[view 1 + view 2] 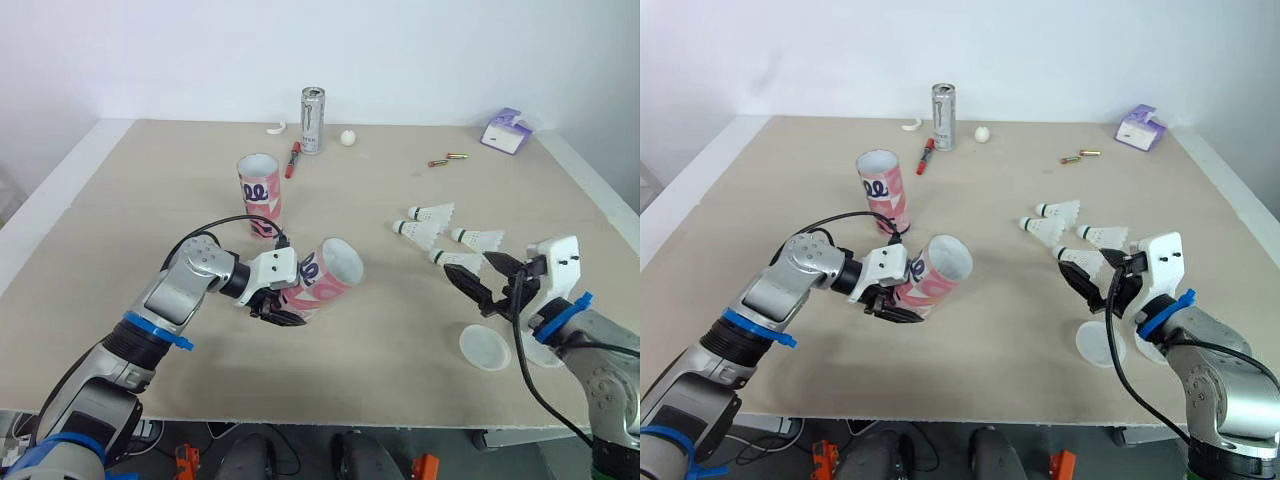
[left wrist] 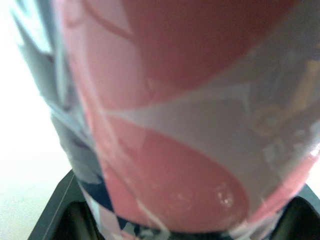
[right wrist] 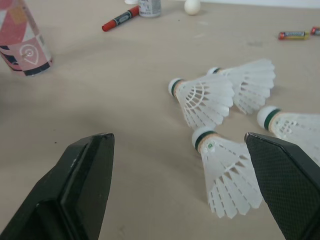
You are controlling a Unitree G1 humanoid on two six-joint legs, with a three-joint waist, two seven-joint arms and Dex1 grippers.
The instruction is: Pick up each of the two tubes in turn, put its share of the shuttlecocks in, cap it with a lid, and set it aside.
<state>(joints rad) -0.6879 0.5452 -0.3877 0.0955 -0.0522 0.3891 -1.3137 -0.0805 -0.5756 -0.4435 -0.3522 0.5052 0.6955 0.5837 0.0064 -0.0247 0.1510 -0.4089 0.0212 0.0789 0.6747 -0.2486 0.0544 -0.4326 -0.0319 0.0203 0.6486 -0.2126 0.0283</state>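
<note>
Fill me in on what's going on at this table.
The robot's left gripper is shut on a pink patterned cardboard tube, held tilted with its open mouth towards the four white feathered shuttlecocks lying on the beige table. The right gripper hovers just by them with fingers open, holding nothing. A second pink patterned tube stands upright farther back, and a white round lid lies near the right gripper. Neither tube is capped.
</note>
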